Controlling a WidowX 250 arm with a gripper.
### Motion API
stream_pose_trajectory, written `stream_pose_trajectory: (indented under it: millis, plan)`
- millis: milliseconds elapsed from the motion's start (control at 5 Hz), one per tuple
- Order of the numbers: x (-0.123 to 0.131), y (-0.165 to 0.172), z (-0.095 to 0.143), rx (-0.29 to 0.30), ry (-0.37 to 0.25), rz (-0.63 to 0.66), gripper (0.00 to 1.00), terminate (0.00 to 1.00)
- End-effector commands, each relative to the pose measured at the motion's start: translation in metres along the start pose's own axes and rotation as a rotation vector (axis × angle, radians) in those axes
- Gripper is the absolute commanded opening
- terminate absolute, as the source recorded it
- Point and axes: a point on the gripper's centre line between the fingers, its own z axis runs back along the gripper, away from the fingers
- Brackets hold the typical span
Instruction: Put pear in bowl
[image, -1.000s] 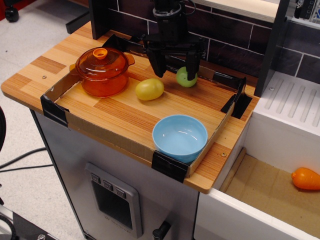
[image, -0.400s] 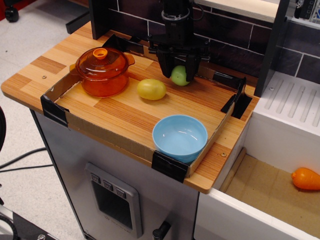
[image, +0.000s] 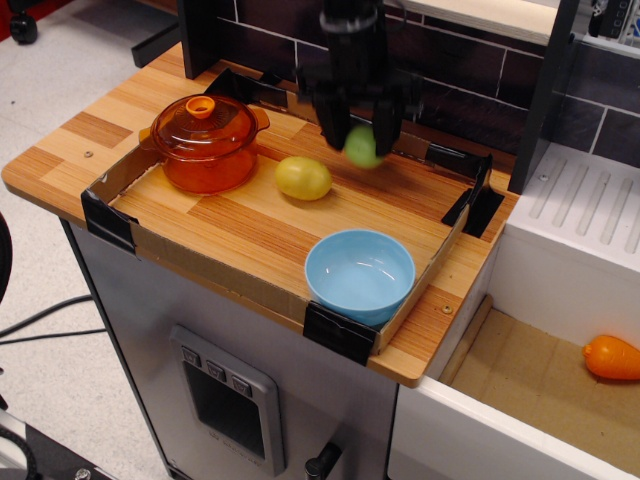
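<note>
The light-green pear (image: 361, 146) is held between the two black fingers of my gripper (image: 358, 140), lifted a little above the wooden board at the back of the tray. The gripper is shut on it and looks slightly blurred. The light-blue bowl (image: 360, 274) stands empty at the front right corner of the tray, well below and in front of the gripper.
A yellow lemon-like fruit (image: 303, 178) lies left of the pear. A transparent orange lidded pot (image: 205, 141) stands at the tray's left. The cardboard tray wall (image: 215, 270) has black corner clips. An orange vegetable (image: 611, 357) lies in the sink at right.
The gripper closed its fingers around the pear and lifted it slightly off the board. The yellow fruit shifted a bit. The bowl and pot have not moved.
</note>
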Motion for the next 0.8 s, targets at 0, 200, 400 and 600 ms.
stream_pose_trajectory:
  millis: [0, 200, 400, 600]
  plan:
    - [-0.027, -0.020, 0.082, -0.109, -0.081, -0.097, 0.00, 0.00]
    - [-0.060, -0.025, 0.093, -0.145, -0.001, -0.172, 0.00, 0.00]
    - [-0.081, -0.027, 0.087, -0.140, 0.034, -0.223, 0.00, 0.00]
    - [-0.095, -0.026, 0.074, -0.126, 0.054, -0.247, 0.00, 0.00]
